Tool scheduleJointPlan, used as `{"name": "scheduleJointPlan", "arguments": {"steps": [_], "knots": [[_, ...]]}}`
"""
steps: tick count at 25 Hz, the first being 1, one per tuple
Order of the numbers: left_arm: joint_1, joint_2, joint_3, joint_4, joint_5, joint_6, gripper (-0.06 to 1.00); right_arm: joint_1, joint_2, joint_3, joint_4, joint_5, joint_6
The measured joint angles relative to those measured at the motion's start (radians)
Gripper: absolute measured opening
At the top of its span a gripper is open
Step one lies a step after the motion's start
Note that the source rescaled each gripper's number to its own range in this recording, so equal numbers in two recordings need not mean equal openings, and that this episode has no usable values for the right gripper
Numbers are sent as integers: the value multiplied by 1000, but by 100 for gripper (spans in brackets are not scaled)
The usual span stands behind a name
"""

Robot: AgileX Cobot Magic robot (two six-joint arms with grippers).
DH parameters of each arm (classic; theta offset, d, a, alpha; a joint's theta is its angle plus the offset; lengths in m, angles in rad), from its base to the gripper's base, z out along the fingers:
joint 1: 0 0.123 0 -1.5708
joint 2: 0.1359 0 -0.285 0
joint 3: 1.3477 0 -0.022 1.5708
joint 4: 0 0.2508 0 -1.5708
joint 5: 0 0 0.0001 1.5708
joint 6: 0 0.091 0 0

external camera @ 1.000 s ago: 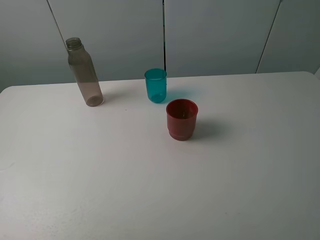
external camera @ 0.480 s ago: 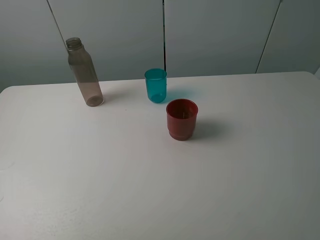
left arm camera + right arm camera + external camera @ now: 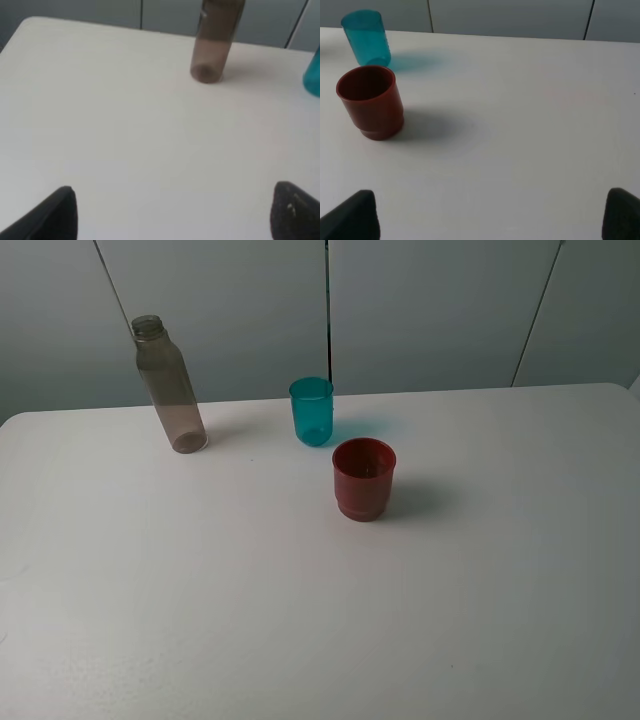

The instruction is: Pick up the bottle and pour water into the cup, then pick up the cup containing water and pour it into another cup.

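Observation:
The smoky grey-brown bottle stands upright at the back left of the white table; its lower part shows in the left wrist view. The teal cup stands upright at the back middle and shows in the right wrist view. The dark red cup stands just in front of it and to its right, also in the right wrist view. My left gripper is open and empty, well short of the bottle. My right gripper is open and empty, apart from both cups. Neither gripper shows in the exterior view.
Grey wall panels stand behind the table's far edge. The teal cup's edge shows at the side of the left wrist view.

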Motion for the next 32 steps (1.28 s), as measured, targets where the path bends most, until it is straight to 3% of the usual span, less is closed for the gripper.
{"name": "scheduleJointPlan", "arguments": {"steps": [8,32], "knots": [[-10,0,8,39,7,20,96,0,0,0,1,0,0],[-20,0,9,56,1,62,96,0,0,0,3,0,0]]}}
